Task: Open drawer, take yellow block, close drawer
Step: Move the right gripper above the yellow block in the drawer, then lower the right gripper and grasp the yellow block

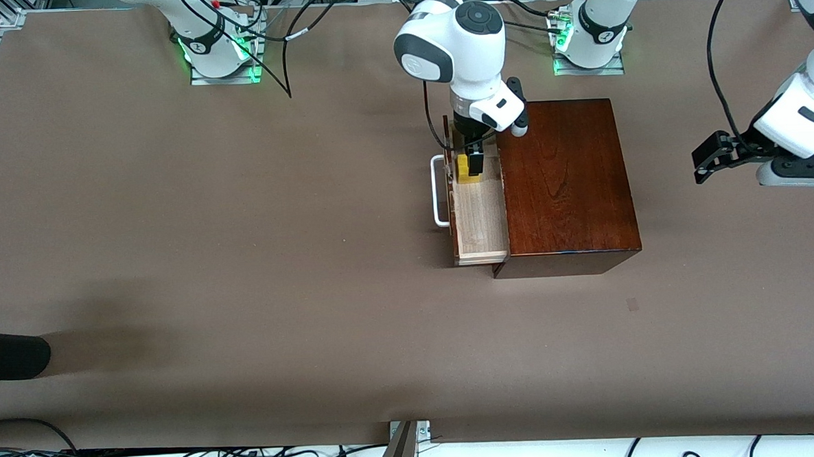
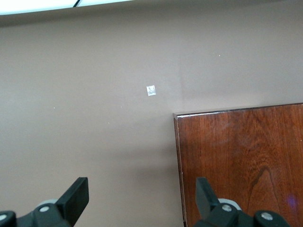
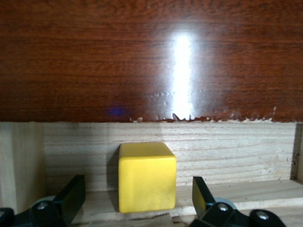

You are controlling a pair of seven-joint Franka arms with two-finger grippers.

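Observation:
The drawer [image 1: 479,218] stands pulled out of the mahogany box [image 1: 563,180], its white handle [image 1: 438,189] toward the right arm's end of the table. The yellow block [image 1: 465,176] sits in the drawer's end farther from the front camera. My right gripper [image 1: 471,165] is down in the drawer, open, one finger on each side of the block and apart from it. In the right wrist view the block [image 3: 147,175] rests on the pale drawer floor [image 3: 227,151] between my fingers [image 3: 71,198]. My left gripper [image 1: 705,162] is open and empty, waiting above the table beside the box [image 2: 241,165].
A dark rounded object [image 1: 7,354] lies at the table's edge at the right arm's end, nearer the front camera. A small pale mark [image 2: 151,90] is on the table near the box's corner. Cables run along the table's front edge.

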